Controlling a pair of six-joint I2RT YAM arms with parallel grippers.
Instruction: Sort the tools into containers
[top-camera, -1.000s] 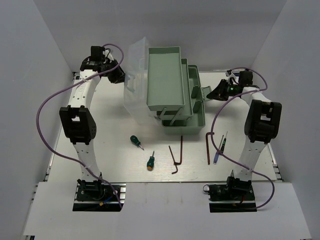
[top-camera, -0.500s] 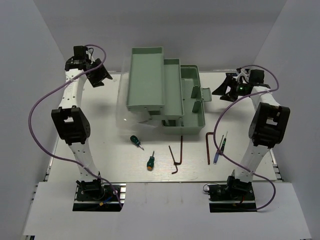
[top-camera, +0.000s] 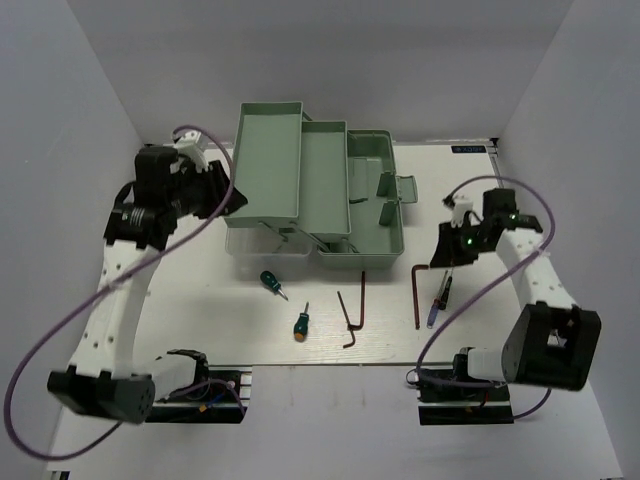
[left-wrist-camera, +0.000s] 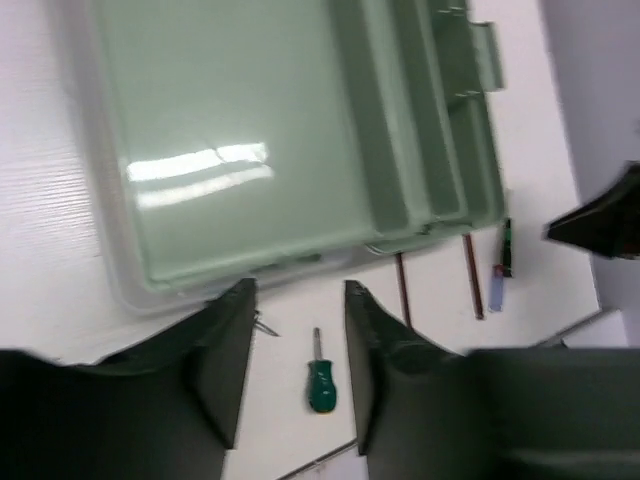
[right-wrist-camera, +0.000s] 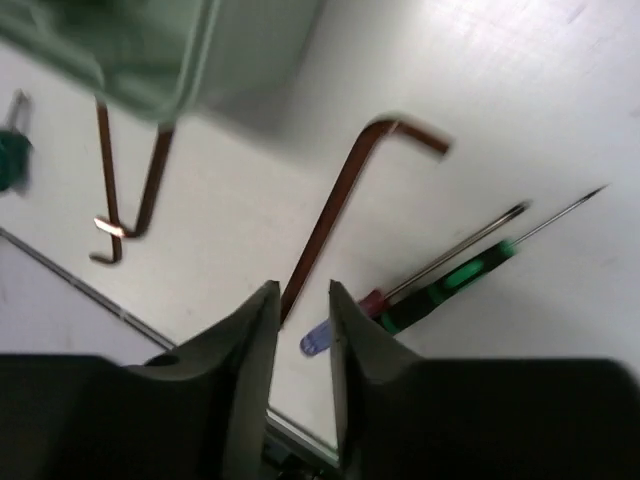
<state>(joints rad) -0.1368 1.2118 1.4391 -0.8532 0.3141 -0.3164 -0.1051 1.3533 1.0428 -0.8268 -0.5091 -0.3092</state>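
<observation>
- Tools: all lie on the table, on the near side of the toolbox, and none is in a tray. From left to right they are the left green screwdriver (top-camera: 268, 281), the right green screwdriver (top-camera: 301, 323), two hex keys (top-camera: 362, 300) lying together, a third hex key (top-camera: 417, 298), and the precision screwdrivers (top-camera: 441, 295) just beside it.
- Containers: the toolbox stands folded out in steps, with the top tray (top-camera: 270, 160), the middle tray (top-camera: 322, 175) and the base (top-camera: 375, 215). All three are mint green.
- My left gripper (left-wrist-camera: 298, 290) hangs over the near edge of the top tray, fingers spread, nothing between them.
- My right gripper (right-wrist-camera: 300, 290) hangs over the third hex key, fingers parted by a narrow slit only, pinching nothing.
- Surface: a white table (top-camera: 200, 300), enclosed by plain white walls (top-camera: 60, 120) on three sides.
- Hard to read: the translucent lid (top-camera: 245, 242) shows only as a pale edge under the trays. My right wrist view is blurred. From above, my right arm covers the far tips of the precision screwdrivers.
</observation>
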